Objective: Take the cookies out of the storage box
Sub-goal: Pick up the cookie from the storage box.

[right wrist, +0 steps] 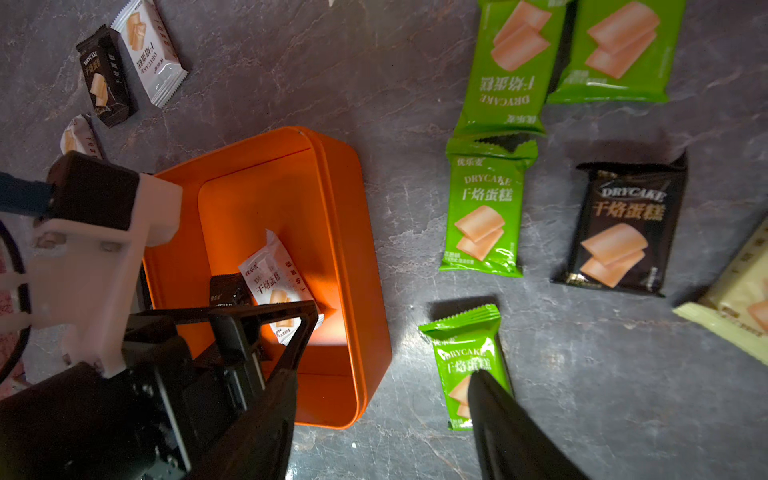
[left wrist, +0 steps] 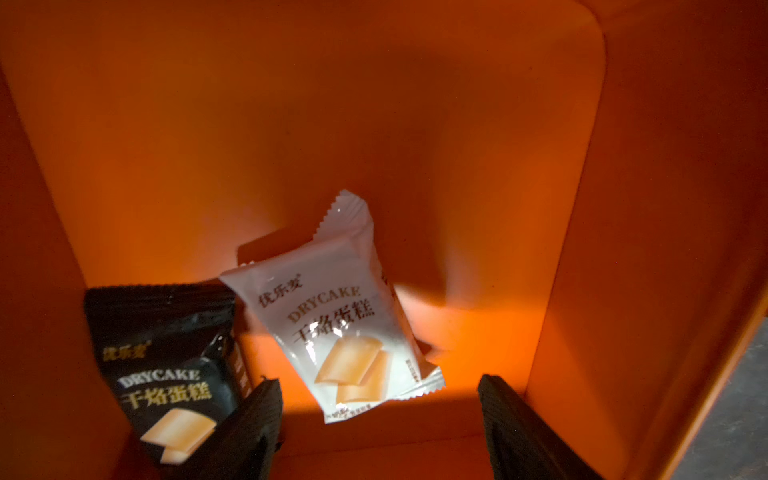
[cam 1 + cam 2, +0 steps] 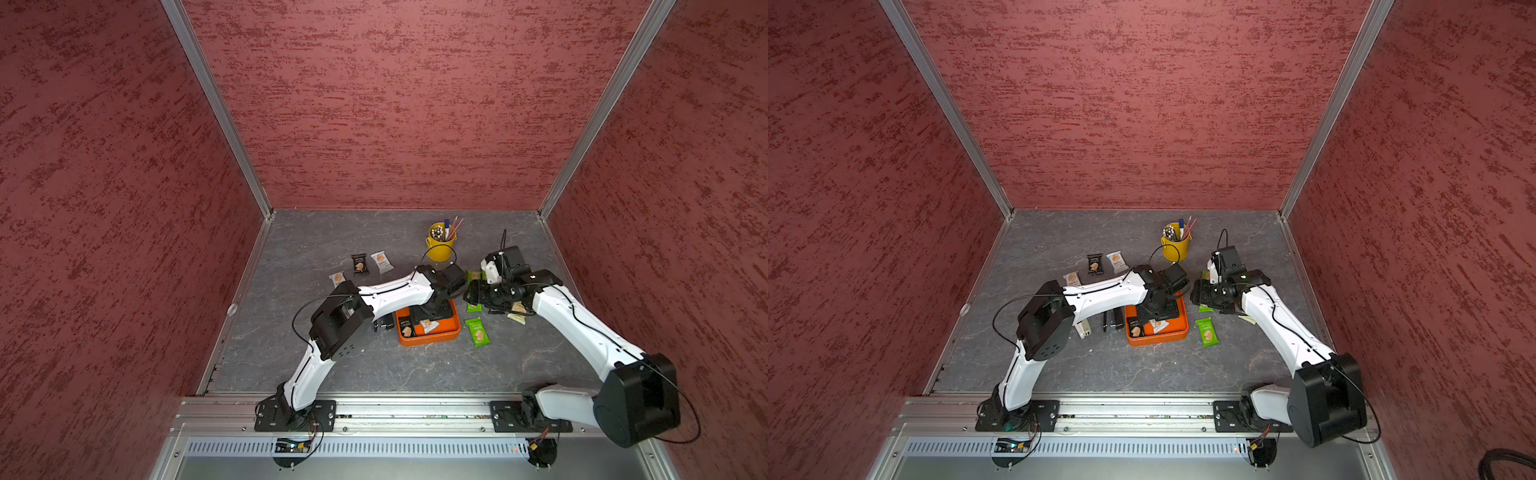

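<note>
The orange storage box (image 3: 430, 340) sits mid-table and holds two cookies, a white packet (image 2: 332, 316) and a black packet (image 2: 166, 365). My left gripper (image 2: 376, 384) is low inside the box, open, with its fingers either side of the white packet's near end and not gripping it. My right gripper (image 1: 384, 374) hangs open and empty above the table, between the box wall (image 1: 345, 232) and a green packet (image 1: 465, 353). Other cookies lie outside the box: several green ones (image 1: 484, 216), a black one (image 1: 623, 224) and a pale one (image 1: 739, 299) on the right, and three (image 3: 359, 264) at the back left.
A yellow pen bucket (image 3: 440, 245) stands behind the box. Black staplers (image 3: 1113, 320) and a beige one (image 3: 1084, 328) lie just left of the box, under my left arm. Red walls enclose the table on three sides.
</note>
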`<action>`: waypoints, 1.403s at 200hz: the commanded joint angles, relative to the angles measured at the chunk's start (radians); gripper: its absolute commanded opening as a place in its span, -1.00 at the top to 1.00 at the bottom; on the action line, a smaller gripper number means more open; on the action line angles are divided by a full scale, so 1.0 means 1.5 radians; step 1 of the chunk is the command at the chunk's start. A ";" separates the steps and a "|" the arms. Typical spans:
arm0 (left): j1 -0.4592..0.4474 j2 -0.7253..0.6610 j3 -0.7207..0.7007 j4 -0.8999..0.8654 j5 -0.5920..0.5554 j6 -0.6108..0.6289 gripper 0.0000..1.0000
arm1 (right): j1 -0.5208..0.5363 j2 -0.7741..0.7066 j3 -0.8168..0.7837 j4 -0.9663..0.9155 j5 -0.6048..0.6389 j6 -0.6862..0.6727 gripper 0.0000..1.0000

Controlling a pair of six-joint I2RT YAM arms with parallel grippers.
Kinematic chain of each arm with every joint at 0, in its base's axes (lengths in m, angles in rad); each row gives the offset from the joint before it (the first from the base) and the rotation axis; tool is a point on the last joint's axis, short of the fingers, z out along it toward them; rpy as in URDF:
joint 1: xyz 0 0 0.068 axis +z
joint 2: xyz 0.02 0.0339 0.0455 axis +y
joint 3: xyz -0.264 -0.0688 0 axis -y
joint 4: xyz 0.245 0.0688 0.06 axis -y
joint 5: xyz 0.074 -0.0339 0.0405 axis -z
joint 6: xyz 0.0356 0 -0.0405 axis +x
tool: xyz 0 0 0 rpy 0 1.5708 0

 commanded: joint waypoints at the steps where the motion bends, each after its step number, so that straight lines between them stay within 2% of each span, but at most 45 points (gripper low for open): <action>1: 0.007 0.033 0.014 -0.011 0.008 0.000 -0.58 | -0.007 -0.017 0.009 0.000 0.020 -0.011 -0.40; 83: 0.032 0.059 0.030 0.018 -0.008 0.008 -0.50 | -0.010 0.002 0.020 -0.002 0.015 -0.012 -0.40; 156: 0.042 0.064 0.034 0.032 -0.004 0.034 0.08 | -0.010 0.006 0.025 -0.008 0.024 -0.013 -0.40; 186: 0.042 0.061 0.034 0.035 -0.004 0.038 0.20 | -0.010 0.003 0.024 -0.009 0.027 -0.013 -0.40; 280: 0.052 -0.019 0.016 0.043 -0.017 0.039 0.23 | -0.011 -0.014 0.024 -0.011 0.001 0.001 -0.40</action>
